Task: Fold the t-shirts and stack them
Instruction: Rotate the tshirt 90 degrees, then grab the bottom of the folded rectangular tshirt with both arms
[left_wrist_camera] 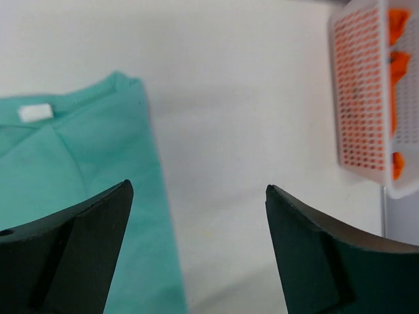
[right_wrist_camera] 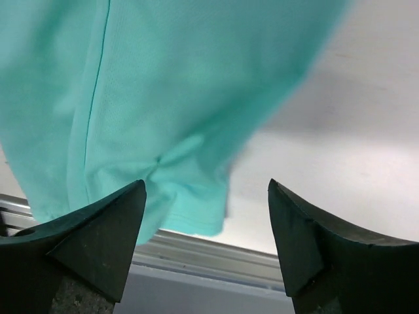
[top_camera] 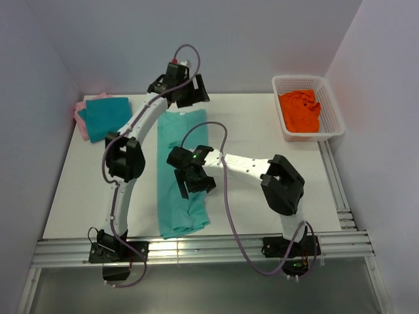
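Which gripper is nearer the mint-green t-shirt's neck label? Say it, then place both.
Left. The left gripper hovers at the far collar end of the mint-green t-shirt, with the neck label just beside it. The right gripper hangs over the shirt's near half, well away from the collar.

white table (top_camera: 262,131) carries a mint-green tee (top_camera: 173,212), a pink tee (top_camera: 79,115), a basket (top_camera: 311,135).

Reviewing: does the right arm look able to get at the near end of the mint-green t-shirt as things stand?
Probably yes. The right gripper hangs open directly over the mint-green t-shirt, nothing lies between them, and the left gripper is away at the shirt's far end.
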Available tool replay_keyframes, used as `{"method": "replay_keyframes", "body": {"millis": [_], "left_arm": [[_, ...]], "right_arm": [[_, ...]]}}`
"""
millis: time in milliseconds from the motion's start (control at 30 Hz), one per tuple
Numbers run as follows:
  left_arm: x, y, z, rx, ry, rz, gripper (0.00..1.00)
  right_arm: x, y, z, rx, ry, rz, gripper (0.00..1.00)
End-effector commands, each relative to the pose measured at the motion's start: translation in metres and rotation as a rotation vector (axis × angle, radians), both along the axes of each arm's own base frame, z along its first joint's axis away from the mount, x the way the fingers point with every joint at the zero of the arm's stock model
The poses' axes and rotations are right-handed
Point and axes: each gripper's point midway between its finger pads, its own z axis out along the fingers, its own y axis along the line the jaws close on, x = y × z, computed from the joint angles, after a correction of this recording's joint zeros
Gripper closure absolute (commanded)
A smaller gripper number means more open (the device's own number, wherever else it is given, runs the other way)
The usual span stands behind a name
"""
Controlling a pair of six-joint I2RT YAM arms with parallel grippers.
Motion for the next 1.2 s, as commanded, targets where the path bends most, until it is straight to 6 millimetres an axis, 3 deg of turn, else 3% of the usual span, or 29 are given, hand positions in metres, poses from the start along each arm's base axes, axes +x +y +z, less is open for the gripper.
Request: {"method": "replay_keyframes", "body": {"millis": [0, 33, 67, 100, 133, 167, 200, 267, 300, 333, 367, 400, 433, 467, 500, 600, 767, 933, 1033, 1167], "left_arm": [[-0.012, 0.040, 0.117, 0.009, -0.205, 0.106, 0.11], [-0.027, 0.054, 0.128, 0.027, -0.202, 0.151, 0.12], [-0.034, 0.068, 0.128, 0.062, -0.191, 0.204, 0.12], [-0.053, 0.082, 0.093, 0.126, -0.091, 0.231, 0.15], [-0.074, 0.093, 0.107, 0.106, -0.084, 0.275, 0.16], [-0.091, 0.101, 0.095, 0.121, -0.041, 0.295, 0.17], [-0.126, 0.115, 0.067, 0.154, 0.046, 0.303, 0.21], [-0.166, 0.125, 0.036, 0.163, 0.151, 0.341, 0.24], [-0.201, 0.134, -0.011, 0.213, 0.261, 0.340, 0.25], [-0.224, 0.134, -0.007, 0.174, 0.266, 0.356, 0.26], [-0.243, 0.137, -0.019, 0.176, 0.297, 0.366, 0.27], [-0.276, 0.143, -0.054, 0.209, 0.386, 0.359, 0.28], [-0.295, 0.138, -0.051, 0.171, 0.384, 0.355, 0.28], [-0.309, 0.140, -0.060, 0.171, 0.406, 0.363, 0.29], [-0.335, 0.144, -0.075, 0.162, 0.445, 0.374, 0.29], [-0.379, 0.147, -0.099, 0.152, 0.510, 0.379, 0.30], [-0.414, 0.154, -0.113, 0.113, 0.553, 0.399, 0.33], [-0.425, 0.164, -0.108, 0.111, 0.543, 0.422, 0.33], [-0.426, 0.168, -0.104, 0.116, 0.537, 0.431, 0.33], [-0.427, 0.169, -0.101, 0.114, 0.532, 0.432, 0.33]], "right_arm": [[0.018, -0.026, 0.069, -0.013, -0.179, -0.068, 0.17], [0.019, -0.029, 0.077, -0.007, -0.199, -0.073, 0.17], [0.019, -0.034, 0.089, 0.014, -0.222, -0.080, 0.17], [0.016, -0.040, 0.087, 0.006, -0.223, -0.081, 0.17], [0.014, -0.045, 0.087, 0.008, -0.223, -0.084, 0.18], [0.011, -0.047, 0.093, 0.041, -0.234, -0.091, 0.18], [0.003, -0.058, 0.079, 0.018, -0.207, -0.097, 0.18], [-0.006, -0.058, 0.078, 0.093, -0.198, -0.105, 0.19], [-0.026, -0.066, 0.054, 0.092, -0.118, -0.099, 0.19], [-0.035, -0.065, 0.047, 0.134, -0.084, -0.092, 0.20], [-0.036, -0.052, 0.052, 0.246, -0.101, -0.085, 0.21], [-0.050, -0.062, 0.029, 0.239, -0.050, -0.096, 0.21], [-0.062, -0.058, 0.025, 0.291, 0.001, -0.084, 0.22], [-0.061, -0.045, 0.030, 0.388, -0.016, -0.078, 0.24], [-0.071, -0.051, 0.014, 0.392, 0.023, -0.095, 0.24], [-0.076, -0.033, 0.009, 0.492, 0.058, -0.068, 0.25], [-0.071, -0.004, -0.003, 0.516, 0.097, -0.023, 0.28], [-0.060, 0.028, 0.002, 0.530, 0.099, 0.012, 0.30], [-0.062, 0.033, -0.009, 0.509, 0.119, 0.012, 0.36], [-0.070, 0.020, -0.030, 0.453, 0.150, -0.016, 0.57]]}}
